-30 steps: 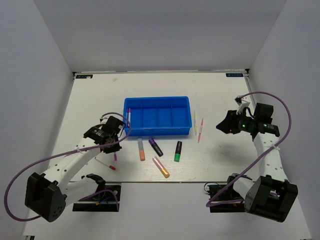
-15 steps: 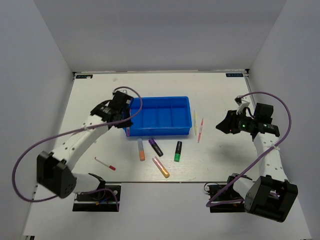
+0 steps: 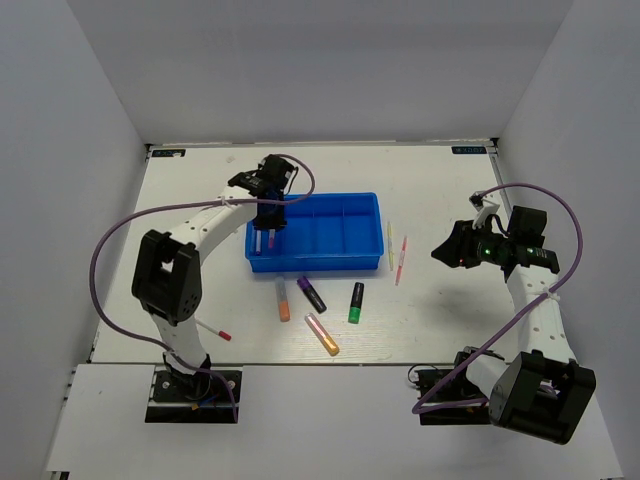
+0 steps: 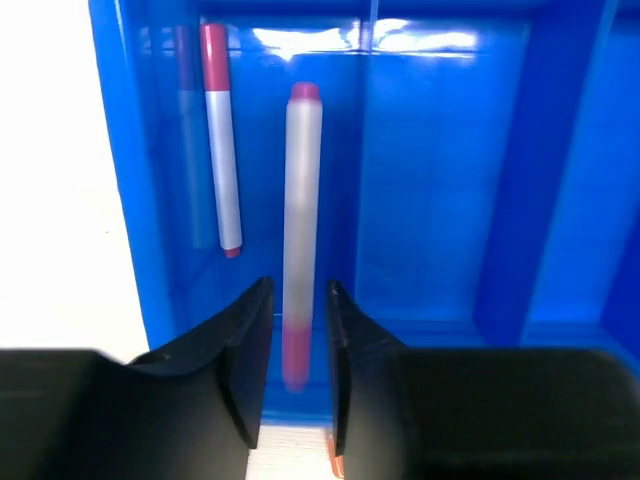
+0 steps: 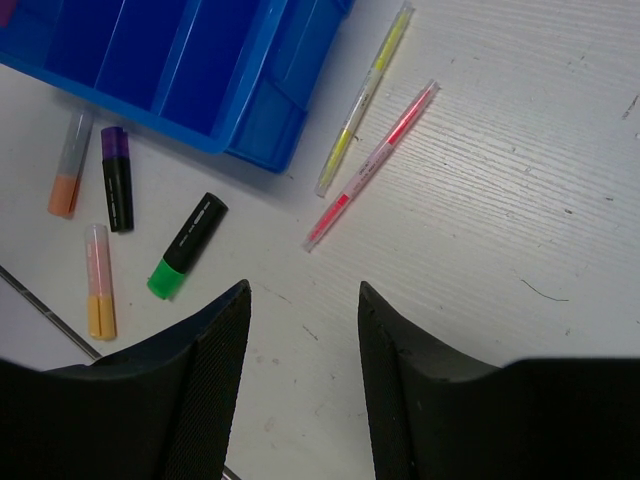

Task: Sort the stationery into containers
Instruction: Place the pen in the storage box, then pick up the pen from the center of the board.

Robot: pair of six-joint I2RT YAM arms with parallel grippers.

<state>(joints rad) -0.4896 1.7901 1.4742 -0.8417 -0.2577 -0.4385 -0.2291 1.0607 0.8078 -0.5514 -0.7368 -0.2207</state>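
My left gripper (image 3: 268, 222) hangs over the leftmost compartment of the blue tray (image 3: 315, 266), its fingers slightly apart. In the left wrist view a frosted pen with pink ends (image 4: 303, 220) lies in that compartment between the open fingertips, with a gap on each side. A white pen (image 4: 222, 150) with a pink cap lies beside it. My right gripper (image 3: 450, 250) hovers open at the right and holds nothing. On the table are a yellow pen (image 5: 365, 100), a pink pen (image 5: 372, 165) and green (image 5: 187, 247), purple (image 5: 115, 178), orange (image 5: 70, 165) and pink/orange (image 5: 98, 280) highlighters.
A white pen with a red cap (image 3: 211, 327) lies near the front left of the table. The tray's other three compartments hold nothing. White walls enclose the table on the left, right and back.
The left arm swung from the front left of the table up over the tray's left compartment, carrying the pink-ended pen. Its fingers now stand apart from the pen. The right arm has not moved.
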